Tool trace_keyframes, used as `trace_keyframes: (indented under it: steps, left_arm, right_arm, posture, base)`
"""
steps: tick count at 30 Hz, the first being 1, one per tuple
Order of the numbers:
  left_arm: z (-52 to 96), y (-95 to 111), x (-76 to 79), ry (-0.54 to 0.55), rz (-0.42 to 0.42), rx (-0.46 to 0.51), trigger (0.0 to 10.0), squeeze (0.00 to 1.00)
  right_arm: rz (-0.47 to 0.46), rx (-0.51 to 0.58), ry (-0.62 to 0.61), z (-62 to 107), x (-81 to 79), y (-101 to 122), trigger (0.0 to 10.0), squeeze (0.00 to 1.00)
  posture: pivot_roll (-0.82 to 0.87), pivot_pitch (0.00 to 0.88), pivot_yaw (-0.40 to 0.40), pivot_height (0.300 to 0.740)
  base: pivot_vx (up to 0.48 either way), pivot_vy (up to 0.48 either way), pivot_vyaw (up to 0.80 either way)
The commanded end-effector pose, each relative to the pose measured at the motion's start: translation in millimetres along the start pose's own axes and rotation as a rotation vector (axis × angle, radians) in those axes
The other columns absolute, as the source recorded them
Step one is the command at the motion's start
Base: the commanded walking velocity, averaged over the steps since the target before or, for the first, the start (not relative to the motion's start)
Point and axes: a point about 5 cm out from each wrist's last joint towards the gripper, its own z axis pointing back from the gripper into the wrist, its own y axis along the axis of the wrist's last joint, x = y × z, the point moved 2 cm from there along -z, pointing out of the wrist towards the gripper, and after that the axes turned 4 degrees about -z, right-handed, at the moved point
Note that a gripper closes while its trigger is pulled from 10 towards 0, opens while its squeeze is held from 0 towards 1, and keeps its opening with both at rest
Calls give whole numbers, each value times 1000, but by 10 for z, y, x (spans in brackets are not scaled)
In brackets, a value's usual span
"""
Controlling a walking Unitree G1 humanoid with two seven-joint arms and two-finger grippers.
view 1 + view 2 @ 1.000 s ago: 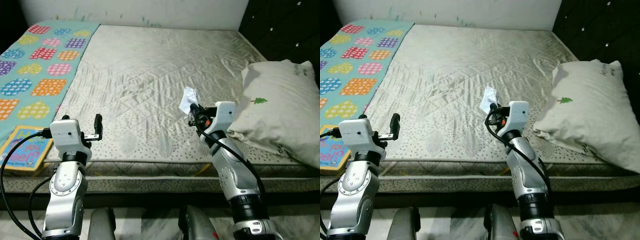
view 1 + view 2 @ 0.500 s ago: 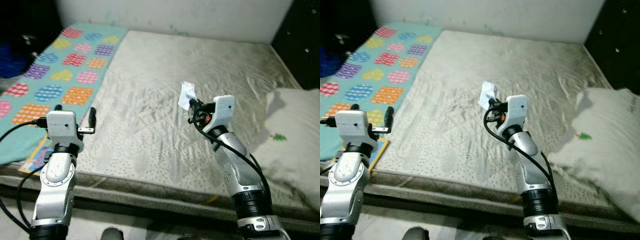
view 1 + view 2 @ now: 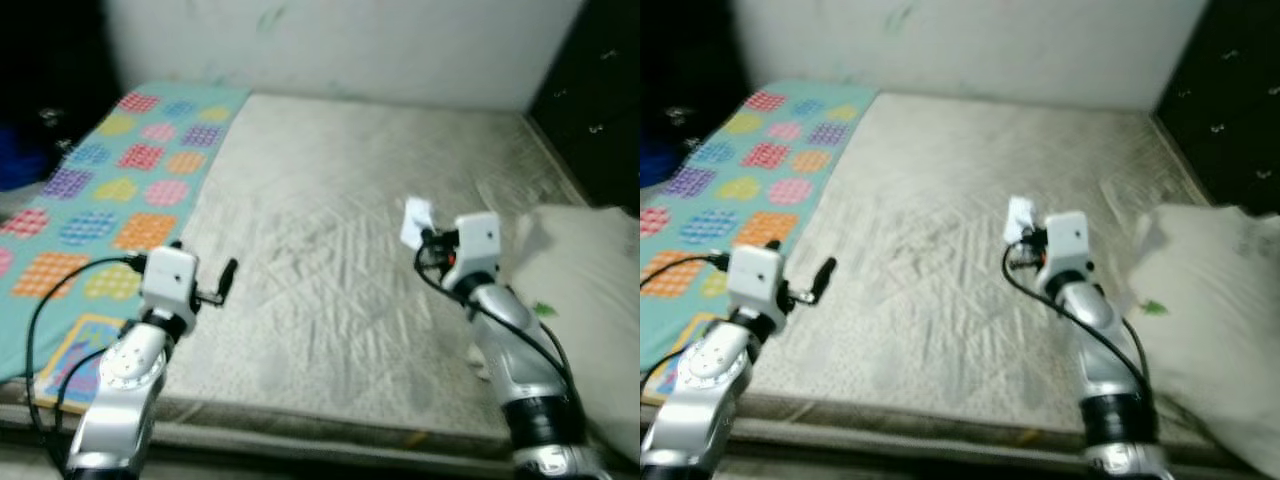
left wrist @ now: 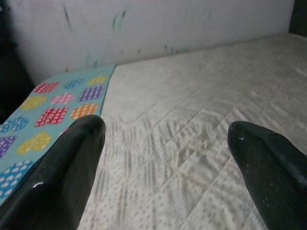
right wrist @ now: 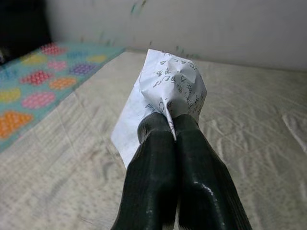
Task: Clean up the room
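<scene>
A crumpled white paper with small print (image 5: pixel 169 94) is pinched between the two black fingers (image 5: pixel 153 158) of my right gripper (image 3: pixel 424 241), which is shut on it and held above the bare quilted mattress (image 3: pixel 340 200). The paper (image 3: pixel 415 219) sticks up past the fingertips. My left gripper (image 3: pixel 226 275) hovers over the mattress near its left side, open with nothing between its fingers (image 4: pixel 72 158). The eye views are blurred.
A teal sheet with colourful patches (image 3: pixel 110 180) covers the left side of the bed. A colourful book (image 3: pixel 75 350) lies at the front left corner. A white pillow (image 3: pixel 590 290) sits at the right. A white wall (image 3: pixel 330 45) stands behind the bed.
The head camera has shifted and the picture is now blurred. My right gripper still holds the paper above the mattress. The left gripper stays open.
</scene>
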Motion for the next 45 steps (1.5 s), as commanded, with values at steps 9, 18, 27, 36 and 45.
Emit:
trace_keyframes:
  steps: [9,18,27,36,45]
  left_arm:
    - [111,83,82,106,114,47,10000,0]
    - [87,203,40,148,183,78,10000,0]
    - [60,162,141,158,284,51,10000,0]
    - [-2,276,164,128,280,77,10000,0]
    - [51,254,125,148,284,63,10000,0]
  right_arm:
    - [-35,-26,-302,211,313,-187,10000,0]
    - [113,35,-80,115,9,-6,10000,0]
    - [1,12,-163,197,149,-136,10000,0]
    - [-23,35,-145,172,142,-71,10000,0]
    - [-21,27,-125,159,112,-85,10000,0]
  posture:
    - [44,0,-43,740]
    - [40,0,-81,740]
    - [29,0,-83,740]
    - [27,14,-77,740]
    - [32,22,-82,740]
  base:
    - [0,0,0]
    - [0,0,0]
    - [0,229,0]
    - [0,316,0]
    - [0,356,0]
